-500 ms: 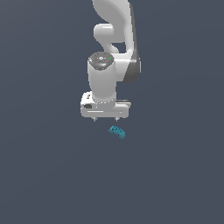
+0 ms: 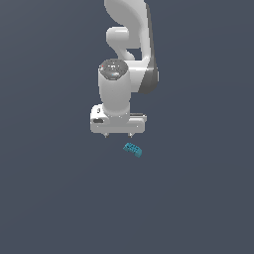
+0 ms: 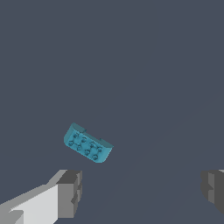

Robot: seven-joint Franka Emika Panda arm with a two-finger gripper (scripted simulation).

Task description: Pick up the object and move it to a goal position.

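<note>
Gripper (image 2: 118, 135) spread wide, empty; block (image 2: 132, 149) skewed, off-centre; descending unaligned risks knocking it aside.

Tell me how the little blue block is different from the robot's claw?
The block is teal-blue; the claw is white with grey fingertips. The block is much smaller than the claw. The block has small studs on top; the claw has two fingers spread wide open. The block lies skewed, outside the open fingers, and the claw holds nothing.
</note>
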